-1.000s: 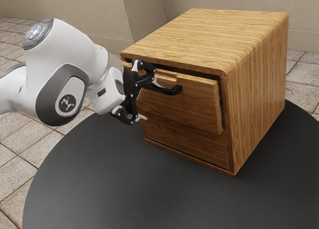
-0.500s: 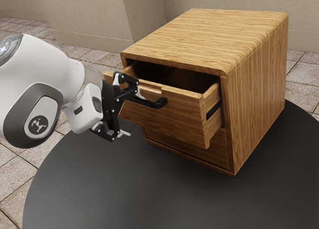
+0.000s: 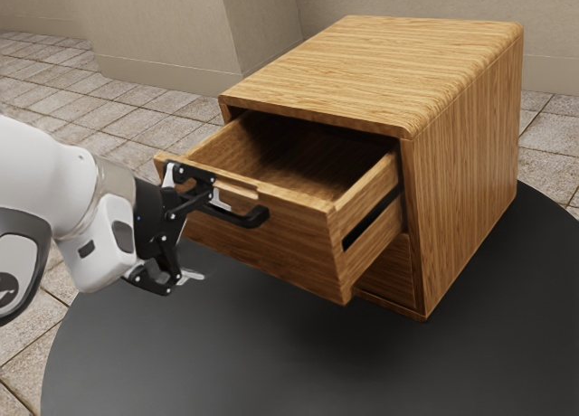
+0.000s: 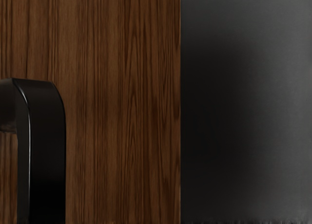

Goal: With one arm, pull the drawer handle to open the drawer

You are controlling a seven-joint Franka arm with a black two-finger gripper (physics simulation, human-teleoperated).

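The wooden cabinet (image 3: 452,99) stands on the round black table (image 3: 271,353). Its upper drawer (image 3: 289,231) is pulled far out toward the exterior view's left, and its inside looks empty. A black bar handle (image 3: 237,217) runs across the drawer front. My gripper (image 3: 204,237) is at the handle's left end, open, with one finger above the bar and one well below it. The wrist view looks straight at the drawer front (image 4: 122,107), with the handle (image 4: 39,151) close to the hand.
A lower drawer front (image 3: 393,276) sits shut under the open one. The black tabletop (image 4: 243,107) spreads below and in front of the cabinet. Tiled floor (image 3: 99,118) and a beige wall lie behind.
The drawer has slid steadily out of the cabinet toward the exterior view's left, from slightly open to far out. My hand moved back with the handle, fingers equally apart throughout.
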